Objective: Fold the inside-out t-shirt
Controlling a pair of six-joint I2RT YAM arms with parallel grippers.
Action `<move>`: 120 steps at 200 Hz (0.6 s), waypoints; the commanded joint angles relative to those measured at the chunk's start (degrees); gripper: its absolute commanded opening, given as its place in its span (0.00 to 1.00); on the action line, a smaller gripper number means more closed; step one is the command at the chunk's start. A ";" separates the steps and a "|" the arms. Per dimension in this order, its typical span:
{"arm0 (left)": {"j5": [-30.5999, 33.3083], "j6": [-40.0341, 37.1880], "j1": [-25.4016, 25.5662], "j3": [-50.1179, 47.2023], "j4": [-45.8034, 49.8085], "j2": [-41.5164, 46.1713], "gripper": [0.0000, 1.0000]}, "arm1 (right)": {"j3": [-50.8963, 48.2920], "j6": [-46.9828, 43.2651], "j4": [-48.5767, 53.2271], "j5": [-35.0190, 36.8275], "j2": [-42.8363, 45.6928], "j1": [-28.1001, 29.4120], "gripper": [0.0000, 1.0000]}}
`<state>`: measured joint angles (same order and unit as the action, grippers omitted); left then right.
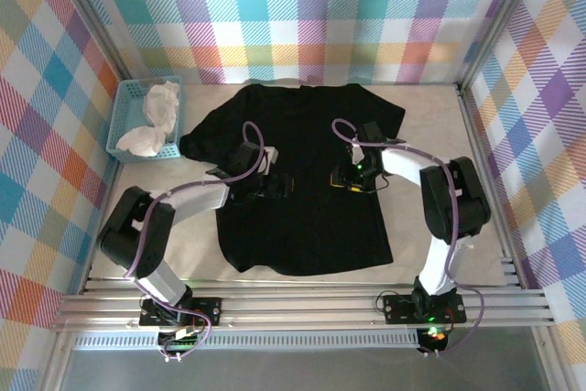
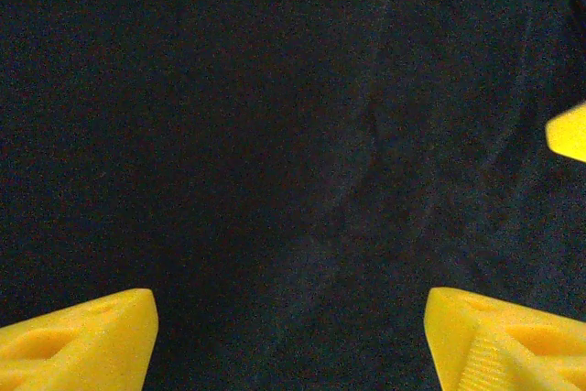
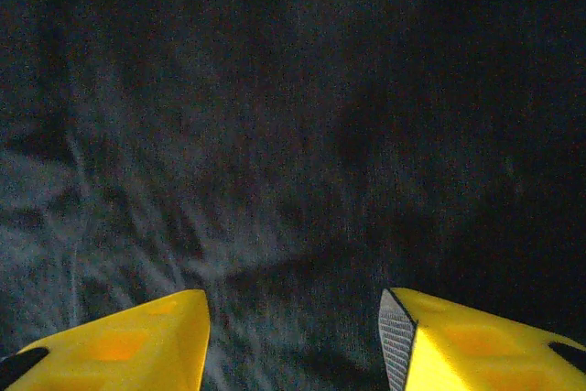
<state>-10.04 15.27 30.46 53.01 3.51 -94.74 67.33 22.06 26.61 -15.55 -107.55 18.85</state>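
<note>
1. Yellow fingers (image 2: 82, 341) of the left gripper (image 2: 291, 318) sit at 7 and 5 o'clock in the left wrist view; the jaws stand wide apart with nothing between them, and dark cloth of the t-shirt (image 2: 275, 135) lies beneath
2. Right wrist view: the right gripper (image 3: 293, 318) has its yellow fingers (image 3: 137, 341) at 7 and 5 o'clock too; the jaws are parted, gripping nothing, and wrinkled black fabric of the t-shirt (image 3: 275, 135) lies close below them
3. From the top camera, the t-shirt (image 1: 311, 130) lies spread flat in the middle of the table (image 1: 439, 135), collar towards 12 o'clock, hem towards 6 o'clock, sleeves out at 10 and 2 o'clock; the side facing up looks plain black
4. Left gripper (image 1: 275, 185) is over the shirt's chest area, at 9 o'clock from the shirt's middle; right gripper (image 1: 346, 179) is at 3 o'clock from it, the two near each other and both low over the cloth
5. At 10 o'clock from the shirt, just beside its left sleeve, stands a light-blue basket (image 1: 119, 121) holding crumpled white cloth (image 1: 157, 116)
6. Aluminium rails (image 1: 302, 304) at 6 o'clock carry both arm bases
</note>
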 commanded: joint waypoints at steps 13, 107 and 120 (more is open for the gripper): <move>1.97 -1.91 -0.78 9.60 3.82 -9.30 0.78 | 8.35 0.77 1.87 1.85 -7.02 -1.93 0.51; -2.42 -3.13 -7.58 48.15 20.60 -35.46 0.78 | 33.91 1.74 6.82 -4.58 -23.21 -8.71 0.50; -2.55 -4.19 -7.54 49.48 21.19 -34.22 0.78 | 34.08 0.44 7.04 -5.63 -21.56 -9.00 0.52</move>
<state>-10.76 13.67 23.99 97.56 17.93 -128.99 98.98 23.53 30.81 -18.39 -129.27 10.74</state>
